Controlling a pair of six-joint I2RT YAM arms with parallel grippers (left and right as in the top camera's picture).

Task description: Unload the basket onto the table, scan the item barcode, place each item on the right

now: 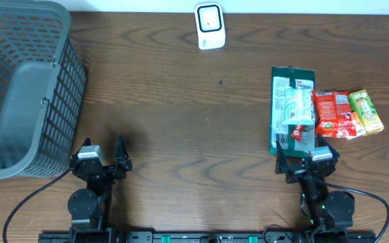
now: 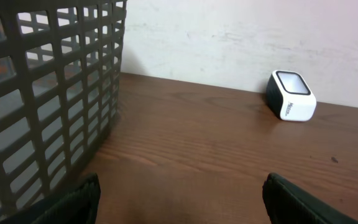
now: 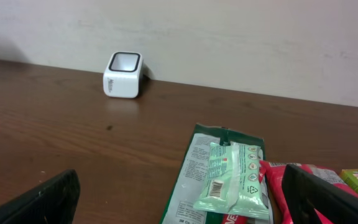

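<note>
The white barcode scanner [image 1: 209,25] stands at the table's far edge, also visible in the left wrist view [image 2: 292,94] and the right wrist view [image 3: 125,74]. A pale green pouch [image 1: 297,104] with a barcode [image 3: 215,188] facing up lies on a dark green packet [image 1: 286,81]. Beside them lie a red packet [image 1: 335,113] and a green box [image 1: 366,111]. My right gripper [image 1: 301,154] hovers open at the near end of the packets [image 3: 180,180], holding nothing. My left gripper [image 1: 103,152] is open and empty over bare table [image 2: 180,186].
A large dark mesh basket [image 1: 19,88] fills the left side of the table, close to the left gripper, and its wall shows in the left wrist view [image 2: 48,106]. Brown wood table [image 1: 181,115] lies between the basket and the packets.
</note>
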